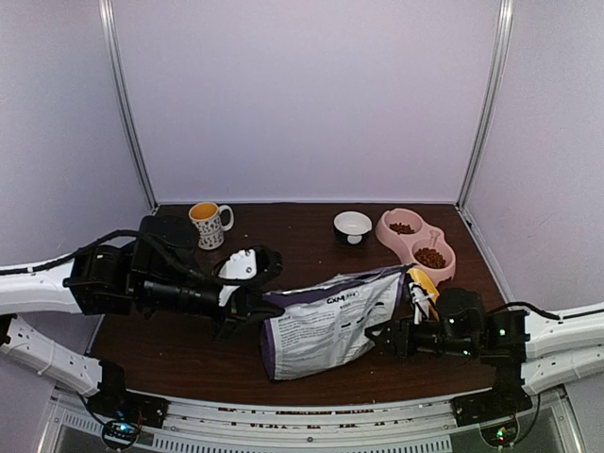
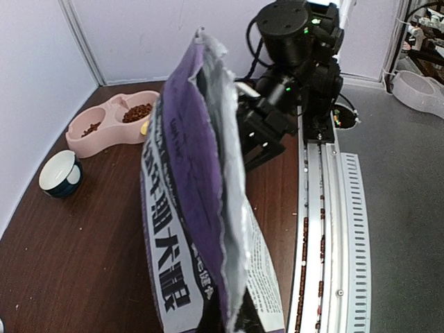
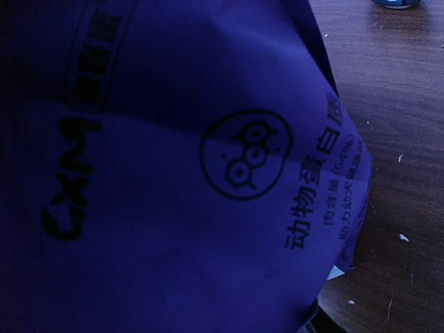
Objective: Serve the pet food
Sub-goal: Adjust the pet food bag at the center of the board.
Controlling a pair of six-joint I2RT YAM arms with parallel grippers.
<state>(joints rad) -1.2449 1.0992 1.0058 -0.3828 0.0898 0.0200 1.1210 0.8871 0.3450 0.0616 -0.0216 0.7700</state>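
The purple and white pet food bag [image 1: 330, 321] lies tilted in the middle of the table, its open top towards the pink double bowl [image 1: 444, 272]. Brown kibble [image 1: 430, 257] fills both wells of that bowl. My left gripper [image 1: 253, 307] is shut on the bag's bottom edge; in the left wrist view the bag [image 2: 187, 208] rises from between the jaws of the left gripper [image 2: 232, 309]. My right gripper [image 1: 377, 335] sits against the bag's right side, its fingers apart. The bag [image 3: 208, 173] fills the right wrist view and hides those fingers.
A yellow scoop [image 1: 422, 283] lies between the bag's top and the pink bowl. A small white bowl [image 1: 352, 225] and a spotted mug [image 1: 208, 224] stand at the back. A white part is fixed to the left gripper. The metal rail [image 2: 326, 229] runs along the near edge.
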